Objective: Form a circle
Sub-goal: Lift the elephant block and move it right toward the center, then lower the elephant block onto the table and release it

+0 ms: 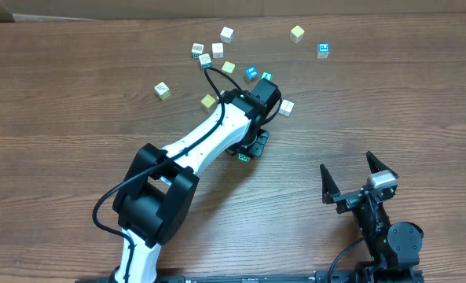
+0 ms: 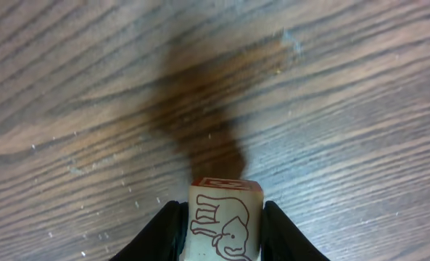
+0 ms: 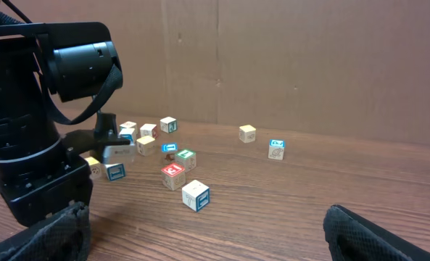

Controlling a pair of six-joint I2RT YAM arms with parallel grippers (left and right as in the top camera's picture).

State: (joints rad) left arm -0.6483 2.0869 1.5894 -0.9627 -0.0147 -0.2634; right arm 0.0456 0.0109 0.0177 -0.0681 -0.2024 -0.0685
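Observation:
My left gripper (image 2: 224, 226) is shut on a cream wooden cube (image 2: 224, 217) with a brown elephant outline and a red top face, held just above the bare wood. From overhead the left wrist (image 1: 252, 118) covers that cube. The circle is a loose ring-like clump of small cream picture cubes (image 1: 218, 49) at the far middle, beyond the left wrist. My right gripper (image 1: 358, 182) stands open at the near right with nothing between its fingers, well apart from all cubes.
Loose cubes lie around: a cream one (image 1: 163, 90) at the left, a yellow one (image 1: 208, 101), a blue one (image 1: 251, 73), a cream one (image 1: 286, 108), a far yellow one (image 1: 297, 33) and a blue one (image 1: 323, 49). A cardboard wall (image 3: 287, 65) backs the table.

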